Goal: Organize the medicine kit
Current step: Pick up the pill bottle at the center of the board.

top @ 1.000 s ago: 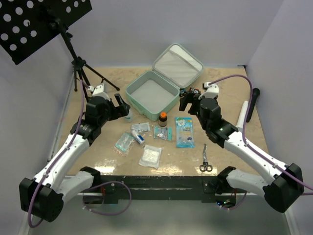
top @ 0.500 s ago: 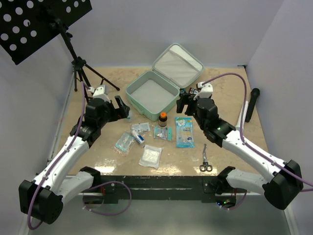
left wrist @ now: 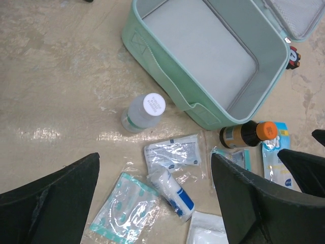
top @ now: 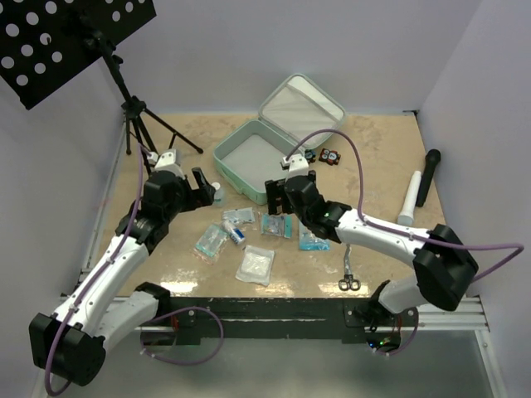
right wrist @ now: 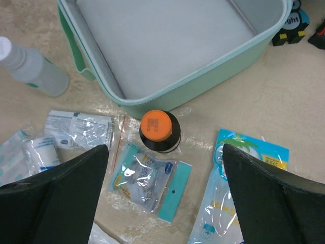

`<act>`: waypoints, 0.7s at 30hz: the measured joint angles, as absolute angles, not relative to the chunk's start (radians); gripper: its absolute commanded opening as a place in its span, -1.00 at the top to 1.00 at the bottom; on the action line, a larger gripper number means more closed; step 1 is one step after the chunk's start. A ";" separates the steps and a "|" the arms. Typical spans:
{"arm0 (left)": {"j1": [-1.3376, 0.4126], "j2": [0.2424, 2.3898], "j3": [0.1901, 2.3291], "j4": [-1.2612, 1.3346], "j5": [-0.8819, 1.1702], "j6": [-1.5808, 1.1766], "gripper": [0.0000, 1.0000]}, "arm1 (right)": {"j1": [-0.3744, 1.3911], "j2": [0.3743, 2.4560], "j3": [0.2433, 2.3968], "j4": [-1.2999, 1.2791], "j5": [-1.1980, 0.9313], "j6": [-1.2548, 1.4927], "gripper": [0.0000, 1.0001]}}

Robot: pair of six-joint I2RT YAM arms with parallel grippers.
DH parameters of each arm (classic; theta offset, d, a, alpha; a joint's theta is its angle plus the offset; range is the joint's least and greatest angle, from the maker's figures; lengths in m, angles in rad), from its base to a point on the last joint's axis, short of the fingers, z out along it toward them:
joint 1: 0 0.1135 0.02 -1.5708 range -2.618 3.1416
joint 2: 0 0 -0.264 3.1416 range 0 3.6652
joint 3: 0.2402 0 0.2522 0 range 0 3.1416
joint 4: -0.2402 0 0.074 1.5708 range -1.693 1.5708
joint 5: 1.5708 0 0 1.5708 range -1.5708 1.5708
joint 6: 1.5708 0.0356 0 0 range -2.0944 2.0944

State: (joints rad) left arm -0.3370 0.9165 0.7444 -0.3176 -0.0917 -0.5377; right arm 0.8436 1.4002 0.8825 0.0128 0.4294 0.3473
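The medicine kit (top: 259, 162) is a mint-green case, open, with its lid (top: 300, 109) tilted back and its grey inside bare. It also shows in the left wrist view (left wrist: 167, 96) and the right wrist view (right wrist: 203, 84). My left gripper (top: 202, 184) is open and empty, above a clear sachet (left wrist: 172, 152) and a blue-and-white roll (left wrist: 172, 190). My right gripper (top: 278, 192) is open and empty, above a brown bottle with an orange cap (right wrist: 159, 131) that stands by the case's front wall. A teal-card packet (right wrist: 147, 183) lies just in front of the bottle.
A clear bottle with a white cap (left wrist: 143, 112) lies left of the case. A blue palm-print packet (right wrist: 244, 193), a teal-edged packet (left wrist: 124, 213) and a white gauze pack (top: 255, 265) lie in front. Scissors (top: 348, 269), a white tube (top: 408, 199), a black stick (top: 429, 174) and a tripod (top: 137, 116) stand around.
My right arm has swung left from beside the case to over the brown bottle at its front. My left gripper has shifted slightly left and nearer.
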 measured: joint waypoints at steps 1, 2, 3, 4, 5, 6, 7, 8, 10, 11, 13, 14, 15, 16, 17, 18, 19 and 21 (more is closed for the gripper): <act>-0.337 0.915 0.742 -0.324 -0.094 -0.537 -0.90 | 0.844 1.419 0.885 0.019 0.429 0.350 -0.96; -0.337 0.914 0.740 -0.331 -0.097 -0.537 -0.90 | 0.844 1.438 0.889 0.023 0.429 0.352 -0.97; -0.337 0.913 0.739 -0.337 -0.101 -0.535 -0.89 | 0.844 1.459 0.896 0.026 0.429 0.355 -0.96; -0.337 0.913 0.738 -0.342 -0.105 -0.533 -0.89 | 0.844 1.480 0.904 0.031 0.429 0.356 -0.94; -0.337 0.912 0.738 -0.348 -0.109 -0.530 -0.89 | 0.844 1.496 0.912 0.034 0.429 0.358 -0.93; -0.337 0.909 0.738 -0.354 -0.112 -0.529 -0.89 | 0.844 1.514 0.921 0.037 0.429 0.358 -0.90; -0.337 0.906 0.738 -0.361 -0.116 -0.528 -0.89 | 0.844 1.528 0.929 0.040 0.429 0.359 -0.89; -0.337 0.904 0.738 -0.364 -0.118 -0.528 -0.89 | 0.844 1.541 0.937 0.043 0.429 0.359 -0.86; -0.337 0.897 0.738 -0.370 -0.123 -0.527 -0.89 | 0.844 1.561 0.950 0.047 0.429 0.359 -0.81; -0.337 0.894 0.738 -0.373 -0.126 -0.527 -0.89 | 0.844 1.569 0.954 0.050 0.430 0.359 -0.77; -0.337 0.890 0.738 -0.379 -0.129 -0.527 -0.89 | 0.844 1.580 0.957 0.053 0.431 0.359 -0.69; -0.337 0.889 0.738 -0.382 -0.131 -0.527 -0.88 | 0.844 1.584 0.958 0.054 0.432 0.360 -0.65; -0.337 0.889 0.738 -0.384 -0.132 -0.527 -0.88 | 0.844 1.585 0.958 0.053 0.432 0.359 -0.63; -0.337 0.889 0.738 -0.384 -0.132 -0.527 -0.88 | 0.844 1.585 0.958 0.053 0.432 0.360 -0.60; -0.337 0.889 0.738 -0.384 -0.133 -0.527 -0.88 | 0.844 1.585 0.958 0.055 0.433 0.360 -0.57; -0.337 0.889 0.738 -0.384 -0.134 -0.527 -0.88 | 0.844 1.585 0.958 0.060 0.434 0.359 -0.55; -0.337 0.889 0.738 -0.384 -0.134 -0.527 -0.88 | 0.844 1.585 0.958 0.061 0.435 0.359 -0.53; -0.337 0.890 0.738 -0.384 -0.134 -0.527 -0.87 | 0.844 1.585 0.958 0.066 0.436 0.359 -0.46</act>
State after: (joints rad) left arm -0.3370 0.8898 0.7383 -0.3840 -0.1341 -0.5266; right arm 0.8436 1.5852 0.9581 0.0662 0.4358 0.3588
